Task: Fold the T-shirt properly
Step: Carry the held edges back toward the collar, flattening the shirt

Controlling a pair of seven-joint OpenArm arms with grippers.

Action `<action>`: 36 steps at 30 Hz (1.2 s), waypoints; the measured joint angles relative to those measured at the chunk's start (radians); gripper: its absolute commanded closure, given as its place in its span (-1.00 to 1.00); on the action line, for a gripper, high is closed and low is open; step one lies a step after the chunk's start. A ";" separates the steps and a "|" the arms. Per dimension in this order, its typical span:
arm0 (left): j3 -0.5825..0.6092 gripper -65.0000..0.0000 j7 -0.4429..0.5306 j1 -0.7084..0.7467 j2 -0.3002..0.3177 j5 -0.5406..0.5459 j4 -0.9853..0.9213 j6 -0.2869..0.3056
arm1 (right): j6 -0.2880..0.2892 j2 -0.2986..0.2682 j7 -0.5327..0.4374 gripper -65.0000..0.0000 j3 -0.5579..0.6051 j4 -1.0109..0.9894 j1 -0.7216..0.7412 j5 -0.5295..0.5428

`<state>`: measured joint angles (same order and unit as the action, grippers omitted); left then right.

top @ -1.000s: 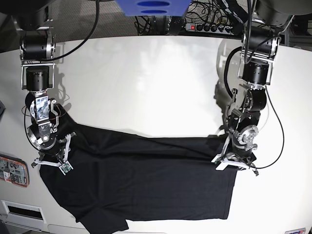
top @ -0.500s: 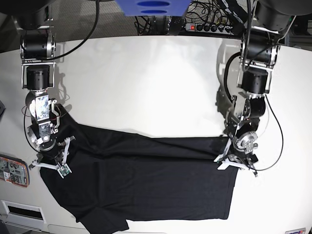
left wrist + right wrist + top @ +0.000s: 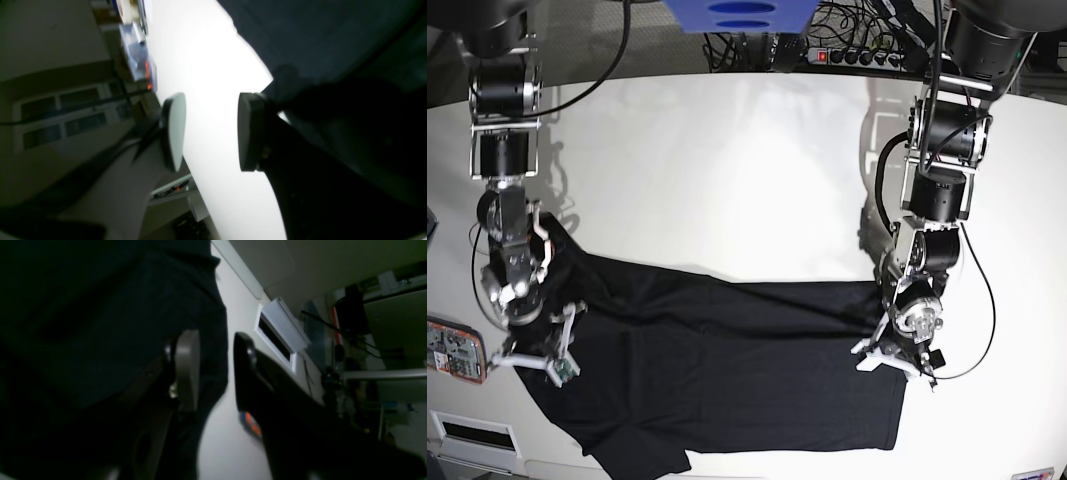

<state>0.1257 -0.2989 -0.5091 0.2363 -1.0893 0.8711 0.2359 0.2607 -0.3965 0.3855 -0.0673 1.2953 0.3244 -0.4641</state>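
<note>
Near the front edge of the desk lies the T-shirt, spread wide from the left side to well past the middle, black and soft, with a few long folds running across it.

What changed is on the left arm's side. The left gripper sat at the shirt's right edge a second ago, higher up that edge. Now it has slid toward the front edge of the desk and sits near the middle of the shirt's right edge. Its jaws were pinched together a second ago, and now they have come apart. In the left wrist view the left gripper's two pads have only bright white desk between them, and the dark cloth lies off to one side. So this arm has let the cloth go.

The right gripper has also moved a little toward the front edge, over the shirt's left part near the sleeve. Its jaws stand partly apart, just as they did before. In the right wrist view dark cloth shows beyond the gap between them, but it lies on the desk below and is not pinched.

My guess is that one pull or fold on the right side is done. The shirt is still wide and not yet a neat small stack, so more folds are needed.
</note>
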 measured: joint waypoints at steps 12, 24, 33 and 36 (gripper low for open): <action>0.008 0.23 -0.002 0.404 0.092 0.064 0.545 0.061 | 0.019 0.002 0.005 0.47 -0.026 0.205 -0.368 0.005; 0.009 0.23 0.000 0.553 0.127 0.064 0.627 0.135 | 0.147 -0.020 0.048 0.46 -0.020 0.203 -0.468 0.011; 0.009 -0.17 -0.001 0.554 0.127 0.064 0.629 0.140 | 0.248 -0.103 0.164 -0.48 0.089 0.235 -0.435 -0.016; 0.009 -0.17 0.000 0.554 0.126 0.065 0.628 0.177 | 0.244 -0.105 0.163 -0.50 0.089 0.233 -0.434 -0.015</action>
<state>0.1345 -0.2993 0.0444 0.3622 -1.0245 1.4994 0.4129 0.5049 -0.5014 0.5488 0.0216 1.5280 -0.1097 -0.4789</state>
